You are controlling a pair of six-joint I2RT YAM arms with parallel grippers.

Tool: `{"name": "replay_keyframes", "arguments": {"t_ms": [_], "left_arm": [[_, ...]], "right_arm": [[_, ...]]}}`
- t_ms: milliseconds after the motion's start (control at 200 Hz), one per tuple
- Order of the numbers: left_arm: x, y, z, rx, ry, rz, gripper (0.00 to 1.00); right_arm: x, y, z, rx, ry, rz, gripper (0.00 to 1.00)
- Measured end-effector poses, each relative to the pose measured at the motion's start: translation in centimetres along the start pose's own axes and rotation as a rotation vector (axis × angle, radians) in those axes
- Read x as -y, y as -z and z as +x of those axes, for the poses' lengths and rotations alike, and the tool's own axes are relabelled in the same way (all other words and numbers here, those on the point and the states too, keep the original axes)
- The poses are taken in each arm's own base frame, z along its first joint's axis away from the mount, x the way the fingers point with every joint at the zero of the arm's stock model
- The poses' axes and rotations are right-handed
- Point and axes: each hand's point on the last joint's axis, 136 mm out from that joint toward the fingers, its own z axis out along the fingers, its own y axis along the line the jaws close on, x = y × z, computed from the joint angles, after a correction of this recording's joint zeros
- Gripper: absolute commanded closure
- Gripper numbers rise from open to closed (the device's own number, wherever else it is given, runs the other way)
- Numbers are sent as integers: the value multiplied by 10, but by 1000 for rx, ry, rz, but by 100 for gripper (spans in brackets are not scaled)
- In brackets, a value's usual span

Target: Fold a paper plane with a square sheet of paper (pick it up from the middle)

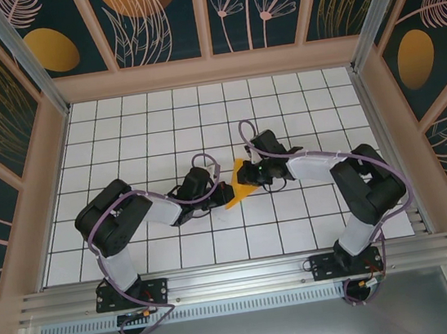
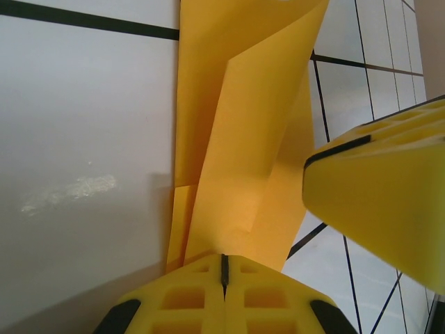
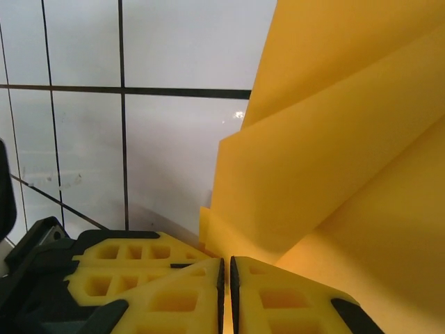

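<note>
The orange-yellow sheet of paper [image 1: 243,182] is folded into creased layers and lying on the middle of the table between both grippers. My left gripper [image 1: 228,193] comes in from the left. In the left wrist view its jaws [image 2: 224,268] are pressed together on the paper's lower edge, and the paper [image 2: 243,125] stretches away in long folds. My right gripper [image 1: 252,175] comes in from the right. In the right wrist view its jaws [image 3: 227,268] stand a slit apart on the paper's edge, with the paper [image 3: 334,139] fanning up to the right. The two grippers' yellow fingers are almost touching.
White grid tiles [image 1: 201,120] cover the table, with dark patterned walls [image 1: 211,70] on three sides. The aluminium rail [image 1: 238,276] with both arm bases runs along the near edge. One right finger [image 2: 382,202] looms close in the left wrist view.
</note>
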Motion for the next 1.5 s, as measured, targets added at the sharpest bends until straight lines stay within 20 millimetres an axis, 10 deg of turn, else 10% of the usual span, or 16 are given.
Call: {"name": "replay_keyframes", "arguments": {"t_ms": [1501], "left_arm": [[-1, 1, -1, -11, -9, -24, 96]], "right_arm": [[32, -15, -8, -33, -49, 9, 84]]}}
